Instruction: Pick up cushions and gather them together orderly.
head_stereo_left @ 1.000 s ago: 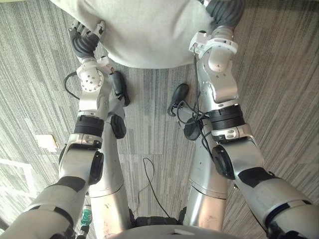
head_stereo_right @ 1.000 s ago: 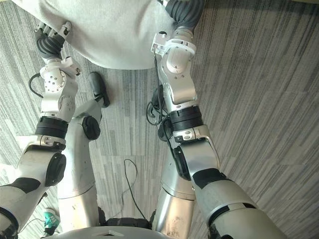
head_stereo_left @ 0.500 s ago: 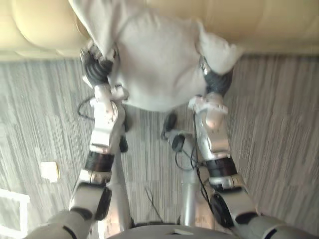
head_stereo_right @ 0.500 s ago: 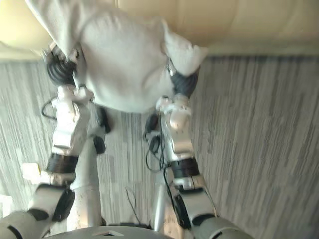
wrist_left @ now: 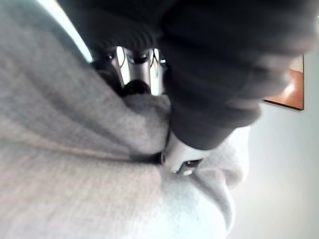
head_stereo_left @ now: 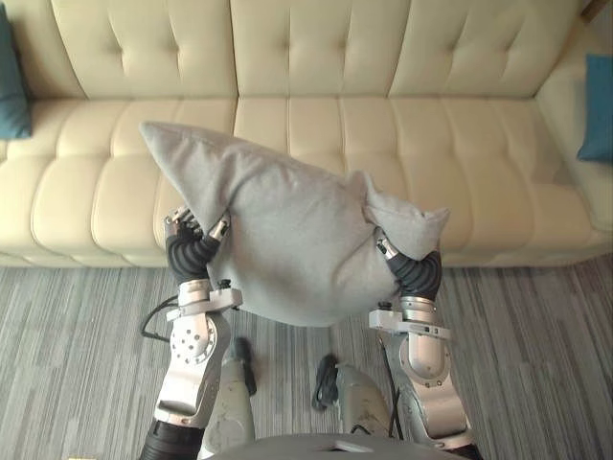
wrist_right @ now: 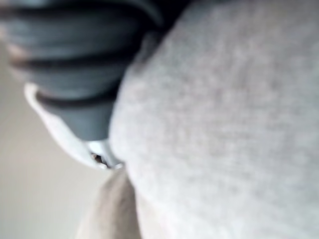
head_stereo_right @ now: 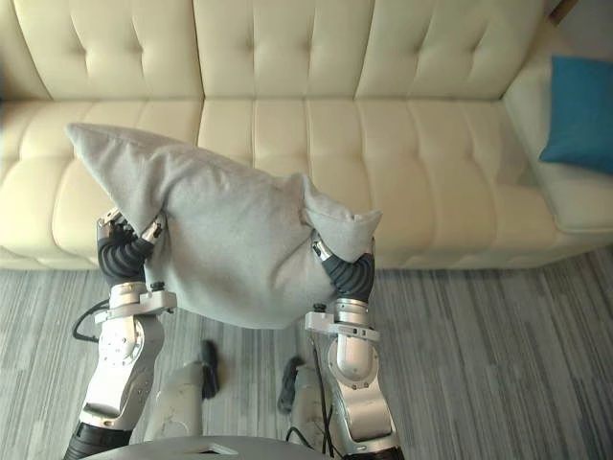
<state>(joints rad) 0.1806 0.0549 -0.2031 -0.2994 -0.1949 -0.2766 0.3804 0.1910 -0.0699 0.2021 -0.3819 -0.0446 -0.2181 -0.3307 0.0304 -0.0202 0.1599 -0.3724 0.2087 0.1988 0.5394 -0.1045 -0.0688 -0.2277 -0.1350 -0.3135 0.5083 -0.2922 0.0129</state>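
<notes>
A large grey cushion [head_stereo_left: 287,249] hangs in the air in front of a cream sofa [head_stereo_left: 316,125], held between both hands. My left hand [head_stereo_left: 192,251] grips its left side, its fingers [wrist_left: 137,74] curled into the fabric. My right hand [head_stereo_left: 414,273] holds the right side, where a corner of the cushion bunches up above the wrist. The same grey cloth [wrist_right: 224,124] lies close against the right hand's dark cover [wrist_right: 75,74]. One pointed corner of the cushion sticks up to the left.
The tufted sofa spans the whole width. A dark blue cushion [head_stereo_left: 11,86] leans at its left end and a brighter blue cushion [head_stereo_right: 584,110] rests at its right end. Grey striped carpet [head_stereo_left: 77,364] lies before the sofa.
The view has swung up from the floor to the sofa. Both hands have stayed on the grey cushion and now hold it higher, at seat level.
</notes>
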